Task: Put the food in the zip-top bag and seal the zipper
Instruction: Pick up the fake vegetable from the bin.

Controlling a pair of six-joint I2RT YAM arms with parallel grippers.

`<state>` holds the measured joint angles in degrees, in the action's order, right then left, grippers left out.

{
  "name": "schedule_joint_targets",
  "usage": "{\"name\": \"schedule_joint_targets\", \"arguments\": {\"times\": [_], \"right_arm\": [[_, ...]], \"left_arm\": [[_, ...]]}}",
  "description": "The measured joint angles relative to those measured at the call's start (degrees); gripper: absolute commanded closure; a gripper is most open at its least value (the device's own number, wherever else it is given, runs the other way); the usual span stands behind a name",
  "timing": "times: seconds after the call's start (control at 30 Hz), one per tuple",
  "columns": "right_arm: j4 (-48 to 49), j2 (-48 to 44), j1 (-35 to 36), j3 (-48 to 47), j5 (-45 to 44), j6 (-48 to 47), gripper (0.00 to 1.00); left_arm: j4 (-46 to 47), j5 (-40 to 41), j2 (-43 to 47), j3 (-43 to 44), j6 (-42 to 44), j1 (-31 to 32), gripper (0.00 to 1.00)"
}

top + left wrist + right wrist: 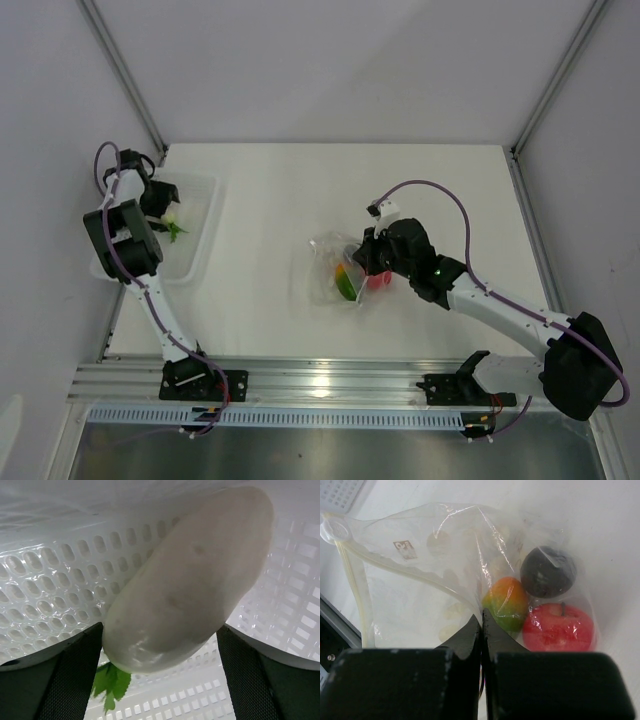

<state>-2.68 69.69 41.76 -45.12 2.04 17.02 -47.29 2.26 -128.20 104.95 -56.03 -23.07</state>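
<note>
The clear zip-top bag (330, 270) lies mid-table with its mouth held open. In the right wrist view, the bag (420, 580) holds an orange-and-green piece (506, 602), a red round piece (557, 627) and a dark round piece (547, 572). Its zipper strip (354, 585) runs down the left. My right gripper (481, 617) is shut on the bag's film, seen from above (365, 258). My left gripper (165, 210) is in the white basket, its fingers (70, 680) open around the white oblong piece (190, 580). Green leaves (110, 682) show beneath it.
The white perforated basket (195, 245) stands at the table's left edge, with its wall close behind the white piece (45, 595). Its corner also shows in the right wrist view (340, 492). A metal rail (320, 385) runs along the near edge.
</note>
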Motion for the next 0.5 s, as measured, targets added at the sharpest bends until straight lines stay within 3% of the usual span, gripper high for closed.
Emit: {"name": "schedule_joint_targets", "arguments": {"times": [0.5], "right_arm": [[0.0, 0.0, 0.0, 0.0, 0.3, 0.1, 1.00]], "left_arm": [[0.4, -1.0, 0.0, -0.3, 1.1, -0.4, 0.28]]}}
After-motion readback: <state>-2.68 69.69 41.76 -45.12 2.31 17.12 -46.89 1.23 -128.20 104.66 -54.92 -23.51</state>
